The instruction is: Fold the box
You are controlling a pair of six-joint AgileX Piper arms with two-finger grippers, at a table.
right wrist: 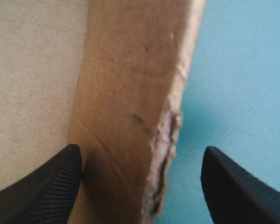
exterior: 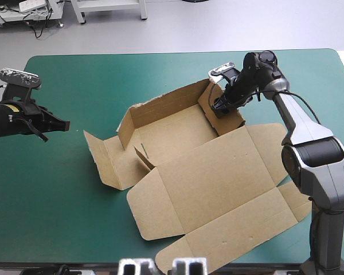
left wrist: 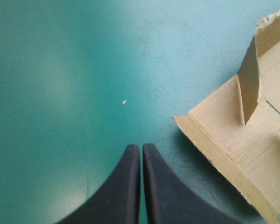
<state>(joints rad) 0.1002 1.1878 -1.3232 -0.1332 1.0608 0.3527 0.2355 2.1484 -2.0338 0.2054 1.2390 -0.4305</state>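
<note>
The brown box [exterior: 200, 172] lies in the middle of the table, its far and right walls raised and its large lid panel flat toward the near edge. My right gripper [exterior: 222, 106] is open at the top of the raised right wall [exterior: 221, 112]. In the right wrist view that wall [right wrist: 130, 93] stands between its spread fingers [right wrist: 46, 182], its frayed edge near the middle. My left gripper [exterior: 62, 125] is shut and hovers over the teal-green cover well left of the box. The left wrist view shows the box's left flap [left wrist: 233, 149] ahead of it and to one side.
The teal-green cover [exterior: 57, 189] is bare to the left of the box. The box's flat flaps [exterior: 103, 154] reach out to the left, and others extend past the near right edge [exterior: 292, 200].
</note>
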